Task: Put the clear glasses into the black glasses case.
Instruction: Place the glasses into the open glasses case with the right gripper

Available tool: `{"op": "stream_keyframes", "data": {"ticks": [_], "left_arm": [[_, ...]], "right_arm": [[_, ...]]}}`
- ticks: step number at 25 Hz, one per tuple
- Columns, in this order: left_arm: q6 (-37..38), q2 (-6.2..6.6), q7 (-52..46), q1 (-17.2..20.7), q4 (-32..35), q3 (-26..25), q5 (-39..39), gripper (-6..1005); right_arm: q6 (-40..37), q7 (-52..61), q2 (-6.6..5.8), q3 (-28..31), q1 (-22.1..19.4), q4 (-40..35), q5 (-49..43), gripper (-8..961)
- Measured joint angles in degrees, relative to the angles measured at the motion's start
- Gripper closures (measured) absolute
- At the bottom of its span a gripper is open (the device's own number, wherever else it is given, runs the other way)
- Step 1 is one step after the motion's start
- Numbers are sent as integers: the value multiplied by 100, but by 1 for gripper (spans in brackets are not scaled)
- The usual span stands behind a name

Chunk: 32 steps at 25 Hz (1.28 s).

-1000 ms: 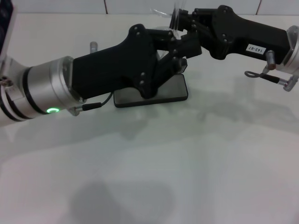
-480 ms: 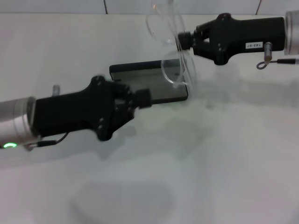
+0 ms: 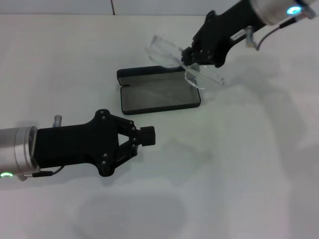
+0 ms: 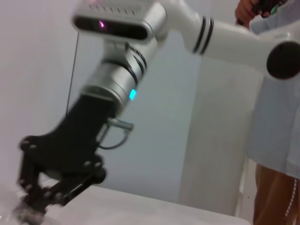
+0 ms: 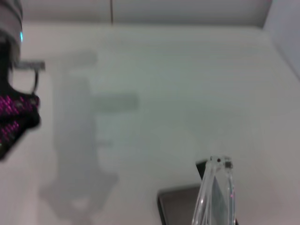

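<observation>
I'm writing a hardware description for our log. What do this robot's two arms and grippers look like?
Both match: a matte black angular linkage left gripper and right gripper, each bolted to a silver cylindrical wrist. The left wrist has black bands, a green indicator light and a thin dark cable; the right wrist shows a blue-cyan light and a looped thin cable. In the left wrist view, the right arm's upper segments are white with black rings.

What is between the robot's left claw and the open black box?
Nothing: in the head view only bare white table lies between the left gripper and the open black glasses case. The right gripper holds the clear glasses over the case.
</observation>
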Motion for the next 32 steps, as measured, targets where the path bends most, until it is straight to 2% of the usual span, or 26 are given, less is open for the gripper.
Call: {"op": "stream_keyframes", "data": {"ticks": [1, 3, 6, 10, 16, 22, 28, 32], "left_arm": [[-1, -6, 0, -4, 1, 0, 19, 957], [-3, -22, 1, -19, 2, 0, 29, 957], [-17, -50, 4, -55, 3, 0, 30, 957], [-59, -76, 10, -67, 2, -55, 32, 957], [-59, -89, 2, -22, 2, -141, 46, 957], [-63, -35, 14, 1, 34, -183, 341, 957], [-66, -100, -23, 179, 407, -604, 850, 956], [-66, -130, -33, 241, 550, -685, 1050, 956]], "right_arm": [[-5, 35, 63, -4, 105, -5, -244, 904], [13, 64, 283, -27, 337, -3, -947, 904], [147, 86, 424, -369, 509, 47, -1436, 904], [464, 188, 431, -1082, 521, -3, -1288, 904], [593, 191, 439, -1503, 495, -264, -1105, 904], [853, 193, 438, -2064, 470, -243, -1107, 904], [1058, 196, 438, -2252, 376, -217, -1099, 904], [1139, 201, 438, -2358, 365, -230, -1095, 904]]}}
